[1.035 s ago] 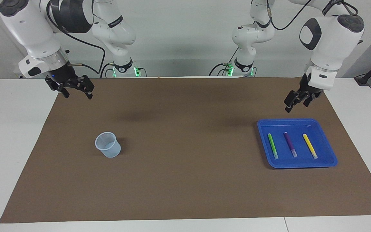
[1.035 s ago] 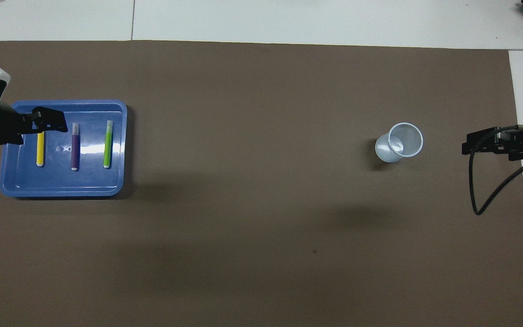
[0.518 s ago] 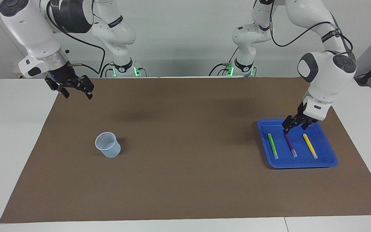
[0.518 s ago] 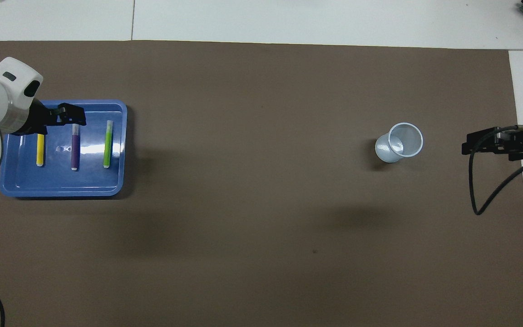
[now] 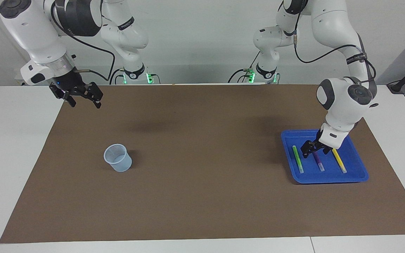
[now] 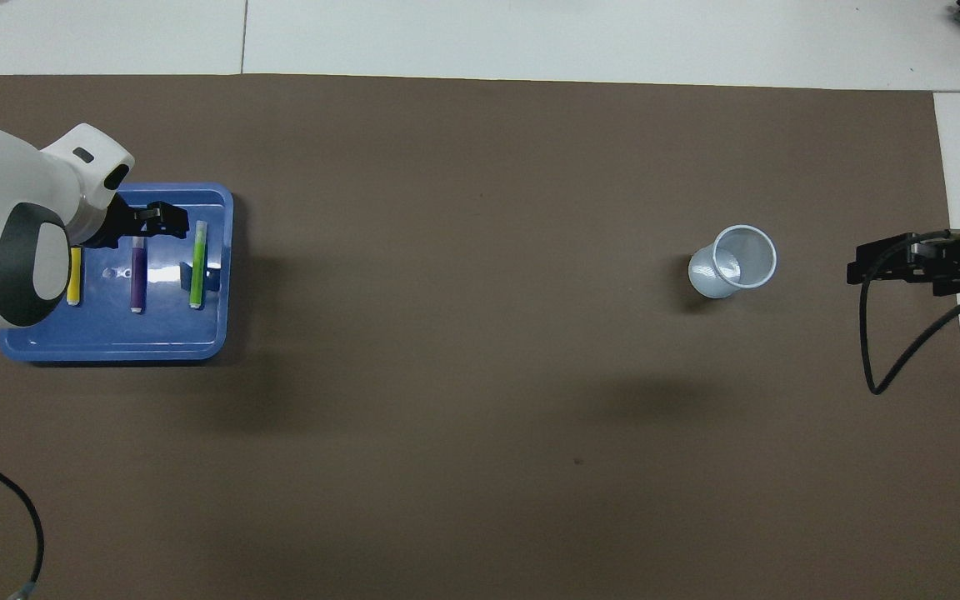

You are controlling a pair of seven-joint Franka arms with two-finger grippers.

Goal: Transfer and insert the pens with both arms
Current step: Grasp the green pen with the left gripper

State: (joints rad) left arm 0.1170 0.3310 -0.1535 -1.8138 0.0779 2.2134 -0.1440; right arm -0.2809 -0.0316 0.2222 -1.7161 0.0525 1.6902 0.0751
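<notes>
A: Where is your left hand (image 5: pixel 312 150)?
B: Fingers apart, low over the purple pen (image 5: pixel 317 160) in the blue tray (image 5: pixel 329 178), between green pen (image 5: pixel 297 159) and yellow pen (image 5: pixel 339 161).
A: Your right hand (image 5: pixel 82 97)?
B: Spread too, waiting above the worktop (image 5: pixel 195 147).

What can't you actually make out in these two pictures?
- Yellow pen, overhead view: its upper part is hidden under the left arm.
- Purple pen, facing view: the left end effector covers its upper end; contact cannot be told.
- Right arm, overhead view: cut off by the edge; only its end effector shows.
</notes>
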